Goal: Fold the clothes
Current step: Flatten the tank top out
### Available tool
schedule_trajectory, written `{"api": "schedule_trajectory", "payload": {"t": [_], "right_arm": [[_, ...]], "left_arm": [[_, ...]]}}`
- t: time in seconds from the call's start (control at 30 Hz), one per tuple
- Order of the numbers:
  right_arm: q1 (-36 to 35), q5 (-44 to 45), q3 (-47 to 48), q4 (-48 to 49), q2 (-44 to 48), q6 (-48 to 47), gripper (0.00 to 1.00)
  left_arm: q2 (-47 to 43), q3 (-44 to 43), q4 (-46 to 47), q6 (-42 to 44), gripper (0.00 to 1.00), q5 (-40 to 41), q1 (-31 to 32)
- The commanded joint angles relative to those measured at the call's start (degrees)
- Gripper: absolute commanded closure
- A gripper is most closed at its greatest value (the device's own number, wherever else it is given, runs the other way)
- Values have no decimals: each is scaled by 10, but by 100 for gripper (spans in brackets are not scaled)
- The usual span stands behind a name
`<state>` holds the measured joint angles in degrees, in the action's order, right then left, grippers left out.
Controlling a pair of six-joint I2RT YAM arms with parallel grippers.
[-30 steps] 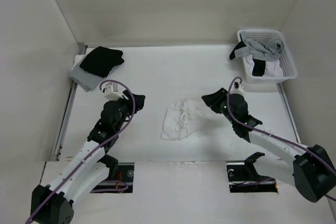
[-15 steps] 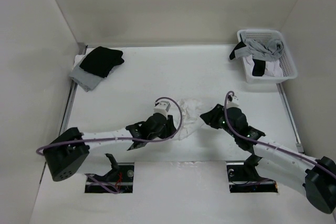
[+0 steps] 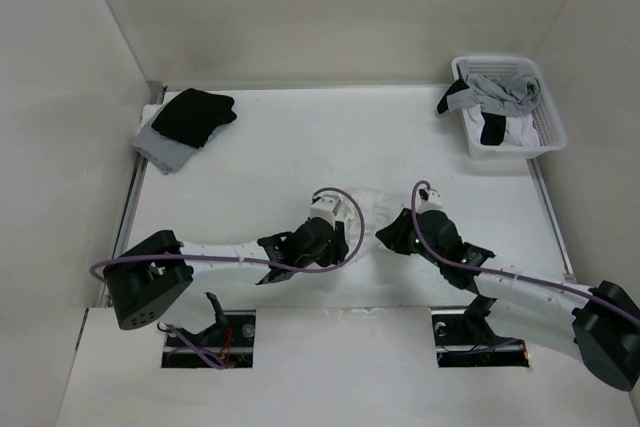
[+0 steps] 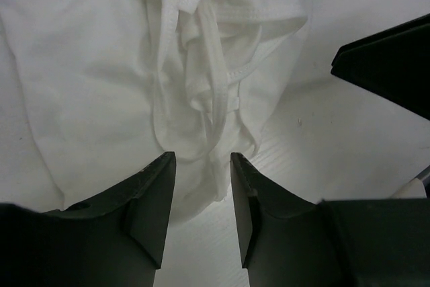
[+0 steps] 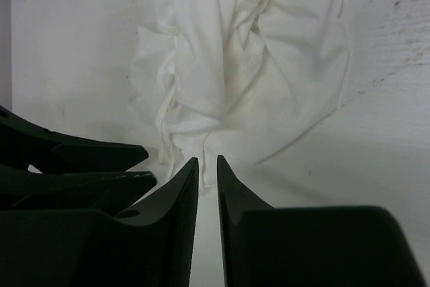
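The clothes point(image 3: 366, 201), a crumpled white garment, lie mid-table, mostly covered by the two arms in the top view. My left gripper point(image 3: 342, 231) is at its near left edge. In the left wrist view the garment point(image 4: 101, 78) fills the upper frame, and my left gripper point(image 4: 201, 166) is part closed with the bunched hem between its tips. My right gripper point(image 3: 388, 237) is at the near right edge. In the right wrist view my right gripper point(image 5: 207, 166) is almost shut, empty, above the garment's point(image 5: 269, 58) hem.
A white basket point(image 3: 553, 133) holding grey, black and white laundry stands at the back right. A black garment point(image 3: 195, 113) lies on a grey cloth point(image 3: 158, 147) at the back left. Walls enclose the table on three sides. The two grippers are close together.
Both arms have come in from the sides to the garment's near edge, the left one swinging far to the right. Both grippers have narrowed from wide open above the fabric.
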<state>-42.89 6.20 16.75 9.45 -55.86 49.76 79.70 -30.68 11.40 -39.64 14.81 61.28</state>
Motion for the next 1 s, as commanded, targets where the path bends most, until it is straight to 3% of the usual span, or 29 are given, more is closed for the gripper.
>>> {"api": "schedule_trajectory", "payload": {"t": [0.0,0.13,0.37,0.5,0.7,0.87,0.97], "right_arm": [[-27,4,-16,28,-4,6,80],[-29,5,-37,34,3,22,78],[-47,1,-44,31,3,32,73],[-86,-2,-28,35,-31,39,66],[-123,-2,2,92,-122,48,63],[-130,3,13,155,-203,67,70],[-131,9,17,172,-236,78,81]], "left_arm": [[29,-33,42,30,65,11,3],[46,-40,48,33,71,13,-1],[52,-42,49,29,92,13,-9],[13,-28,49,18,94,13,-17],[-33,-17,42,21,96,7,-33],[-46,-11,41,22,96,2,-42],[-55,-8,41,22,96,-2,-47]]}}
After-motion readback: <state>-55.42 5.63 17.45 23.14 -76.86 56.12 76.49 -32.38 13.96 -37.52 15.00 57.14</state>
